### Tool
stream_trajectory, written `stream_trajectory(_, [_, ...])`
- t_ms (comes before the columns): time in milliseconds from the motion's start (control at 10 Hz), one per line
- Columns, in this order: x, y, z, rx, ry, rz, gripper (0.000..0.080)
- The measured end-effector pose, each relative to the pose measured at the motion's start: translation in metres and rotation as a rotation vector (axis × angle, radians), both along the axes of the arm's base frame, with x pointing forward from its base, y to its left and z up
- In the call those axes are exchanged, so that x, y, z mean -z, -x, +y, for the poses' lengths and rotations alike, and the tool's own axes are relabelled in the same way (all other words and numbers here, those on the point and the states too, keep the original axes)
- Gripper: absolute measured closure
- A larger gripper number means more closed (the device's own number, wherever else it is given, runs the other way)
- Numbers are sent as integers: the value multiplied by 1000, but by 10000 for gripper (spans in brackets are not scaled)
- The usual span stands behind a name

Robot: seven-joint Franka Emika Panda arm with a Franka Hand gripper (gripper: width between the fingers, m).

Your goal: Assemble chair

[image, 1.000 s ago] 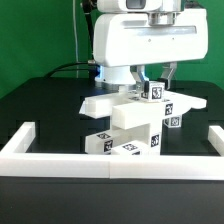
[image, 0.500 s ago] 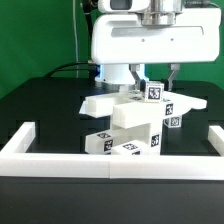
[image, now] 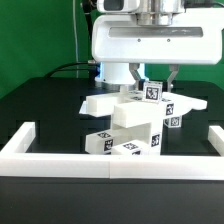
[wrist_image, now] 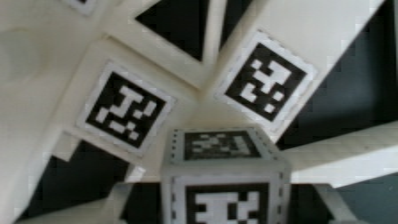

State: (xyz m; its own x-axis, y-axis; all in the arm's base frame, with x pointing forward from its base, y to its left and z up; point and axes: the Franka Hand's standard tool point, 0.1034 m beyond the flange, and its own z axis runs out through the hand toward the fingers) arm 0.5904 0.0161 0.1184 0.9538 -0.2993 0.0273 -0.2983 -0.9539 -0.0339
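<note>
The partly built white chair [image: 130, 125] stands mid-table in the exterior view, made of a flat slab, frame pieces and posts with black-and-white tags. My gripper [image: 154, 84] hangs just above its top and is shut on a small square white post [image: 151, 93] with a tag on its face. In the wrist view the post [wrist_image: 221, 165] sits between my grey fingers [wrist_image: 146, 196], and tagged chair frame pieces [wrist_image: 267, 78] lie close below it. The post's lower end rests on top of the chair.
A long white rail [image: 110, 162] borders the front of the black table, with side pieces at the exterior view's left [image: 20, 138] and right [image: 213, 138]. A green backdrop and cables lie behind the arm.
The gripper has turned, and the held post has stayed in place. The chair has not moved.
</note>
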Motion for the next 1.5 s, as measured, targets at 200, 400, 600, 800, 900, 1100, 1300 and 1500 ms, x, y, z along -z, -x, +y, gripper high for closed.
stream_trajectory(200, [0, 0, 0, 135, -5, 3, 511])
stream_trajectory(400, [0, 0, 1, 308, -14, 8, 511])
stream_trajectory(600, [0, 0, 2, 427, -22, 11, 511])
stream_trajectory(800, [0, 0, 2, 428, -23, 11, 418])
stream_trajectory(900, [0, 0, 2, 363, -18, 10, 236])
stream_trajectory(1100, [0, 0, 4, 284, -15, 6, 165])
stream_trajectory(1300, [0, -2, 5, 60, -2, -11, 154])
stream_trajectory(1500, [0, -4, 7, -147, 12, -30, 151])
